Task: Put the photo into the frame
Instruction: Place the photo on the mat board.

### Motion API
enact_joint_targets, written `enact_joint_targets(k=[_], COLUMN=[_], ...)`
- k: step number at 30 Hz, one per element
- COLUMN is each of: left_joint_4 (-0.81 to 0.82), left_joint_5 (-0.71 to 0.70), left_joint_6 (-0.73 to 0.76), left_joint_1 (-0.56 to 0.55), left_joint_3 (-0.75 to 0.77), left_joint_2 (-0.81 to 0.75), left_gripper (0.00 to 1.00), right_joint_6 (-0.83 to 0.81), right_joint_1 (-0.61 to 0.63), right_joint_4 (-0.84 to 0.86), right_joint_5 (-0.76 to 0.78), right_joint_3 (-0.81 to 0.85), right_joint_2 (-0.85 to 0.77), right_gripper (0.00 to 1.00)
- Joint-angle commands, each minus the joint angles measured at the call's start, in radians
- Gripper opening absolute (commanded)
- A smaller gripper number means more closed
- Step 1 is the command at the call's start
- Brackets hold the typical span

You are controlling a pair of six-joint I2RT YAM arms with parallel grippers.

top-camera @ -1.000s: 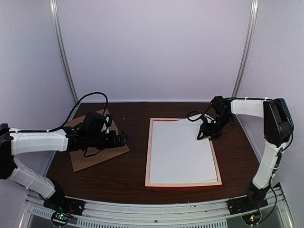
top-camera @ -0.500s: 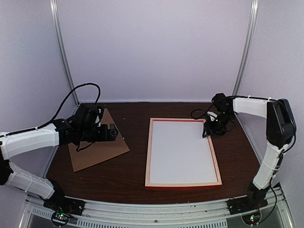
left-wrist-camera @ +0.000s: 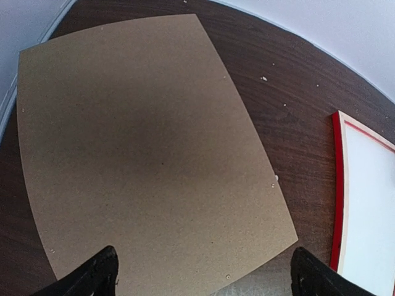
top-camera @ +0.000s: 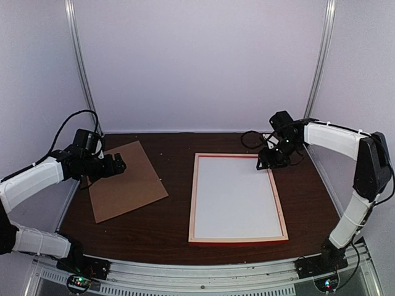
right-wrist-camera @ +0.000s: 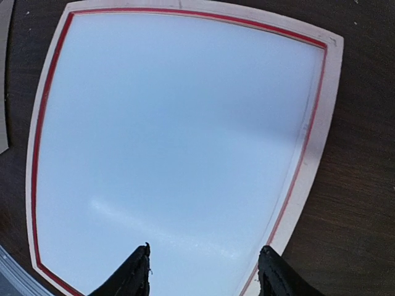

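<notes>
Frame [top-camera: 192, 203] holds photo [top-camera: 234, 194], white side up; my right tool [top-camera: 264, 163] spread over far right corner, left tool [top-camera: 120, 164] spread above board [top-camera: 133, 185].

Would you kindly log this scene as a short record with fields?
frame: back up, flat on table
white sheet: flat inside frame, likely the photo face down
board: brown, left of frame, apart from it
left gripper: open, empty, above board
right gripper: open, empty, over frame's far right corner
</notes>
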Motion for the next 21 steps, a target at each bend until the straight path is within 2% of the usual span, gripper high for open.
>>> enact_joint_targets(k=[1, 13, 21], left_joint_4=[-0.058, -0.093, -0.030], left_joint_5=[0.130, 0.240, 0.241], left_joint_6=[0.040, 0.056, -0.005], left_joint_1=[0.085, 0.262, 0.392], left_joint_3=[0.003, 0.017, -0.069], left_joint_2=[0.009, 0.090, 0.099], left_gripper=[0.98, 0.98, 0.98], right_joint_6=[0.026, 0.071, 0.154], right_joint_1=[0.084, 0.343, 0.453], right_joint_4=[0.038, 0.098, 0.178], right_joint_5=[0.011, -0.092, -0.186], right_joint_3=[0.070, 0.367, 0.592], right_joint_2=[-0.002, 0.270, 0.509], right_gripper=[0.59, 0.61, 0.62])
